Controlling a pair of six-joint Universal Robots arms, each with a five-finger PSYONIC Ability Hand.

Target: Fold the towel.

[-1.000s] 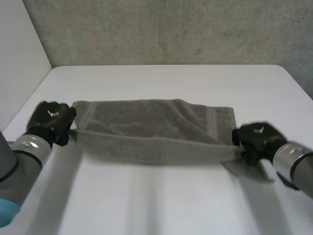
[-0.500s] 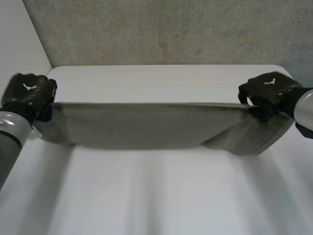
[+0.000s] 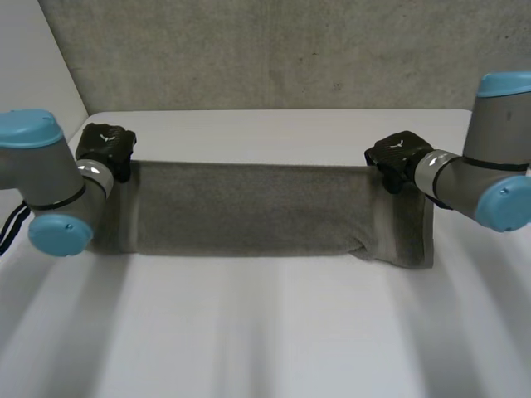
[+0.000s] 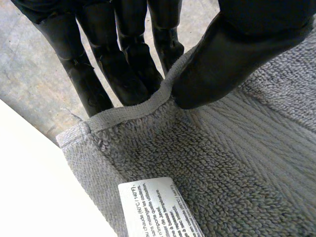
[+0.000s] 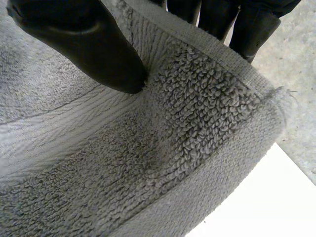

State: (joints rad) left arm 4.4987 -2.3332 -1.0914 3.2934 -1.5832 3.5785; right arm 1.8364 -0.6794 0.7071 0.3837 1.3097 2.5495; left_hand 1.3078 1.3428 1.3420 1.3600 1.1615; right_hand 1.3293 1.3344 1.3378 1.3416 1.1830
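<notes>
Toward table back, L hand & R hand fingers pinch towel far-edge corners; much table in front.

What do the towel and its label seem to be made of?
The towel looks like soft grey terry, probably cotton: raised loops, with a flat woven band near the hem. The label is a thin, smooth white tag, perhaps satin or synthetic, with printed text.

The towel is plain grey terry, with a flat ribbed band and a white label printed in dark letters. The worktop is white. The left robot hand and right robot hand are black.
</notes>
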